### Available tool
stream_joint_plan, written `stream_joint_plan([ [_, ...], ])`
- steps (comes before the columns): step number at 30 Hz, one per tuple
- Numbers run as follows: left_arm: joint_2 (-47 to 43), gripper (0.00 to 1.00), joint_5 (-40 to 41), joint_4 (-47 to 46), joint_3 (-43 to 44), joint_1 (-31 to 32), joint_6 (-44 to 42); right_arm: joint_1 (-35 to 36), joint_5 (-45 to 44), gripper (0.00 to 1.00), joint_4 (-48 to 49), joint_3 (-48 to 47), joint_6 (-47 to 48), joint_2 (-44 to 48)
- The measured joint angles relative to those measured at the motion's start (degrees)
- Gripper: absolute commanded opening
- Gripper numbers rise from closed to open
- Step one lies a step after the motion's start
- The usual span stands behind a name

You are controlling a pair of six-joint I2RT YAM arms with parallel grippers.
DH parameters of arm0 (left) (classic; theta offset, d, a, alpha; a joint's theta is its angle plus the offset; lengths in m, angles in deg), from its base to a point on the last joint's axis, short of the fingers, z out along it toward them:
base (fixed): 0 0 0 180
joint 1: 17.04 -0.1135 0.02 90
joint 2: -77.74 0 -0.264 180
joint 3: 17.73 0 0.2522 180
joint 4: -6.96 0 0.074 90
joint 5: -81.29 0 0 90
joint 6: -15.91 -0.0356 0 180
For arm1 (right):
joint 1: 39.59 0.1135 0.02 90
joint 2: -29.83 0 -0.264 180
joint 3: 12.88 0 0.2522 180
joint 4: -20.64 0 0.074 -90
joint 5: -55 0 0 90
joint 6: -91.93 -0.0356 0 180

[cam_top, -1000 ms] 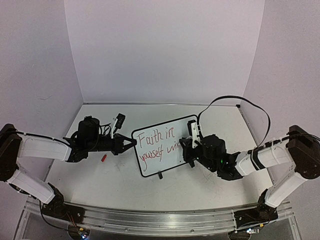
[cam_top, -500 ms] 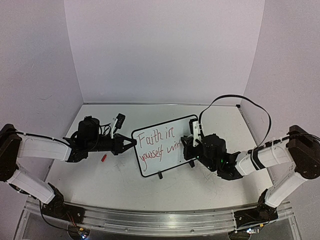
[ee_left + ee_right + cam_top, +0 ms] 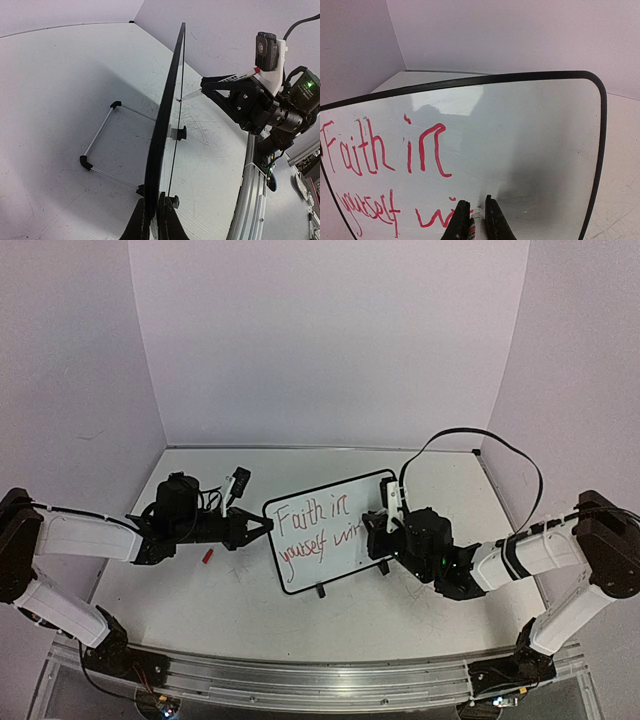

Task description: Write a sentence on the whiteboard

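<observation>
The whiteboard [image 3: 322, 532] stands tilted on its black feet mid-table, with red writing "Faith in yourself wi". My left gripper [image 3: 262, 528] is shut on the board's left edge; the left wrist view shows the black frame [image 3: 161, 135] edge-on between my fingers. My right gripper [image 3: 378, 536] is shut on a red marker [image 3: 476, 222], its tip pressed to the board face [image 3: 530, 150] just right of the "wi". The marker also shows from the left wrist view [image 3: 239, 76], held against the board.
A small red marker cap [image 3: 208, 556] lies on the table under my left arm. The board's wire stand [image 3: 102, 150] spreads behind it. White walls close the back and sides. A metal rail [image 3: 320, 680] runs along the near edge.
</observation>
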Motion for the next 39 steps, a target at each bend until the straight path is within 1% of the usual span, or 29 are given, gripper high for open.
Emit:
stream_joint_plan([
  [20,0.0,0.00,0.0,0.1,0.0,0.0,0.0,0.1,1.7,0.00,-2.0,1.6,-4.3,0.0],
  [26,0.0,0.00,-0.1,0.0,0.0,0.0,0.0,0.1,1.9,0.00,-2.5,1.5,-4.0,0.5],
  [33,0.0,0.00,-0.1,0.1,0.1,0.0,0.0,-0.6,1.9,0.00,-3.1,2.1,-2.8,5.3],
  [39,0.0,0.00,-0.1,0.1,0.1,0.0,0.0,-1.5,1.8,0.00,-2.4,2.0,-1.4,4.6],
])
